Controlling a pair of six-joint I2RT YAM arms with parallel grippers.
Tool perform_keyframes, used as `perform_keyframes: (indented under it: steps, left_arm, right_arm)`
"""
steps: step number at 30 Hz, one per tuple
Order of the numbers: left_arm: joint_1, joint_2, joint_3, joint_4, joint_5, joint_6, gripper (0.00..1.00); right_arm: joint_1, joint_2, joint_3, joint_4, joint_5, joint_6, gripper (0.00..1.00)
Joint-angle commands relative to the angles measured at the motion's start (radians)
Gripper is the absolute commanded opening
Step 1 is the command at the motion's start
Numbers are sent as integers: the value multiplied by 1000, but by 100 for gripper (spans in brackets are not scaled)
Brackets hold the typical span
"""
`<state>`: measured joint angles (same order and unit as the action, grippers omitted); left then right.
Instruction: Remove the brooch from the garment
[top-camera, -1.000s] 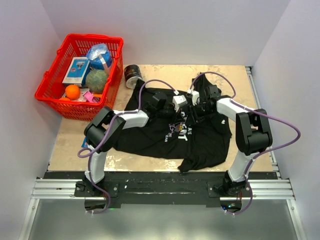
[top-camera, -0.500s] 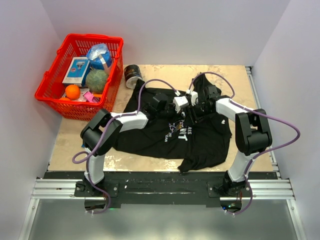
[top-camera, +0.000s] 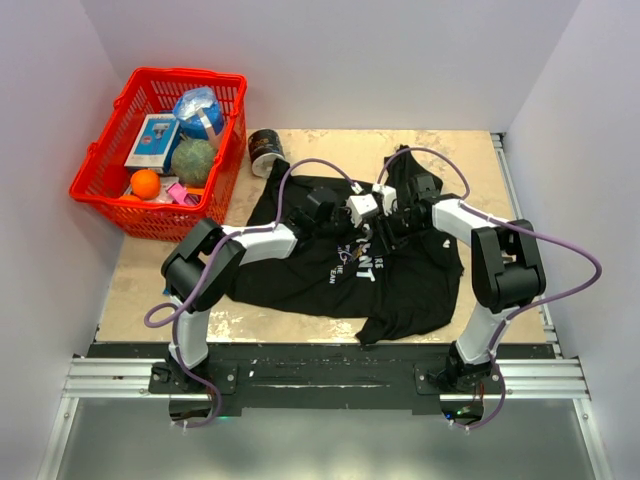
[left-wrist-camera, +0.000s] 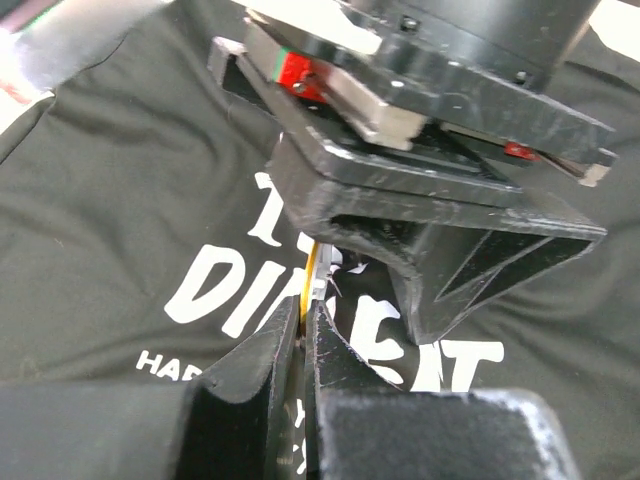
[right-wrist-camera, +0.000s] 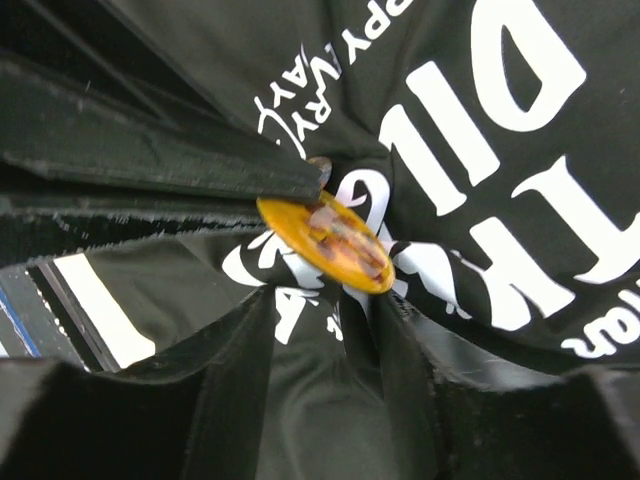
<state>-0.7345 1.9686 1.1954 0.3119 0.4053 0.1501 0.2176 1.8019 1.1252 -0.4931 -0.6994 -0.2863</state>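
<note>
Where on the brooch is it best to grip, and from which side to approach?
Pinch the brooch by its thin rim, across the two flat faces: it is a disc tilted off the garment. Come at its free lower rim in the right wrist view; the left end effector sits at the upper rim.

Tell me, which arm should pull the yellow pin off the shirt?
Left. The left end effector already pinches the brooch by its edge. The right end effector only straddles bunched garment fabric below it, so it probably suits steadying the cloth.
</note>
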Motion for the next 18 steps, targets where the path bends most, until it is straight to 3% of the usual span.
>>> perform_keyframes:
  steps: [1,2,5,8,18]
  left_arm:
    - [-3,-50,-16,33,-28,13,0]
    - [-3,-50,-17,33,-28,12,0]
    - [-5,-50,-23,33,-26,16,0]
    - [-9,-47,-30,38,-25,17,0]
    - [-32,-14,-33,67,-39,25,0]
  right_arm:
    - [6,-55,-19,7,-5,-22,44]
    - [6,-53,-21,4,-6,-22,32]
    - [5,-58,-16,-5,-35,-34,10]
    - [5,-73,-4,-2,-96,-33,6]
    - [5,-93,16,-38,-163,-36,5]
